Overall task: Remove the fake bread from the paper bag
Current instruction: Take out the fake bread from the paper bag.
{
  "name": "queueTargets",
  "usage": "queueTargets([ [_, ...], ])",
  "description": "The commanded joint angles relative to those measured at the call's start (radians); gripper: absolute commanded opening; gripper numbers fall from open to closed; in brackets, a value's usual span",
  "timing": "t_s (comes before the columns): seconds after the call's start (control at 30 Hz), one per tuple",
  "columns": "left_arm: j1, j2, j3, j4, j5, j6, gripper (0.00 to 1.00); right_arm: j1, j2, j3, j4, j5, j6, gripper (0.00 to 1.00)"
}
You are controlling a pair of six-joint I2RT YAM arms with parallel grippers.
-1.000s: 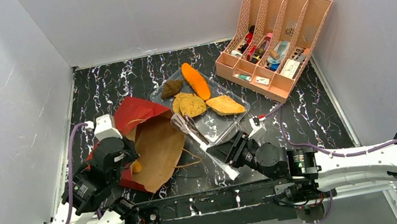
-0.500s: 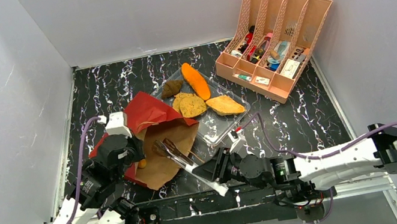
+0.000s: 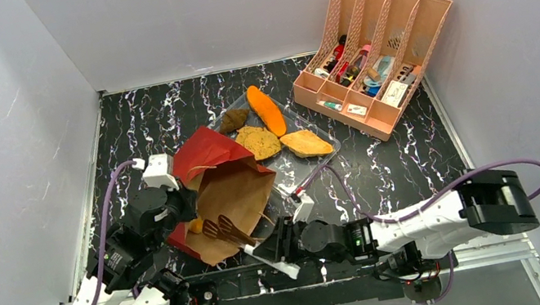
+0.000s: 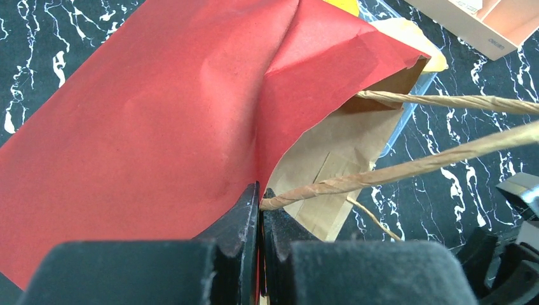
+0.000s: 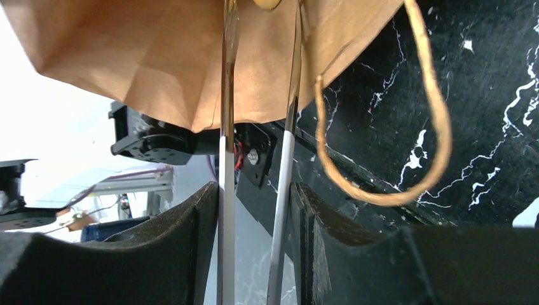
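Note:
The paper bag [image 3: 228, 197] lies on its side, red outside [image 4: 159, 108], brown inside, mouth facing the near edge. My left gripper [image 3: 175, 211] [image 4: 260, 198] is shut on the bag's rim beside a twisted handle [image 4: 407, 168]. My right gripper [image 3: 271, 250] [image 5: 254, 248] is shut on metal tongs [image 3: 230, 232] [image 5: 227, 127], whose tips reach into the bag's mouth. A small orange piece of fake bread [image 3: 196, 225] sits inside by the tips [image 5: 267, 3]. More fake bread lies on the clear tray [image 3: 310, 164]: an orange loaf [image 3: 265, 109], a dark lump [image 3: 233, 119], a tan round [image 3: 258, 142].
A pink slotted organizer [image 3: 374, 52] with small items stands at the back right. A loose loop handle [image 5: 381, 127] hangs from the bag over the black marble tabletop [image 3: 401, 164]. Grey walls close in the left, back and right sides.
My right arm has swung left, carrying the tongs from the tray's near edge into the bag's mouth. The bag's mouth has shifted slightly right with my left gripper.

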Motion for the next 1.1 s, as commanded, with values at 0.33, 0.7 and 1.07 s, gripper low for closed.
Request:
queueTargets([
  [0.33,-0.004,0.020,0.000,0.061,0.088,0.026,0.00,0.005,0.132,0.107,0.162,-0.054,0.017,0.43],
  [0.7,-0.004,0.011,-0.009,0.069,0.116,0.031,0.00,-0.021,0.201,0.118,0.193,-0.076,0.177,0.43],
  [1.07,-0.004,0.006,-0.014,0.065,0.145,0.048,0.00,-0.086,0.310,0.167,0.287,-0.213,0.239,0.44],
])
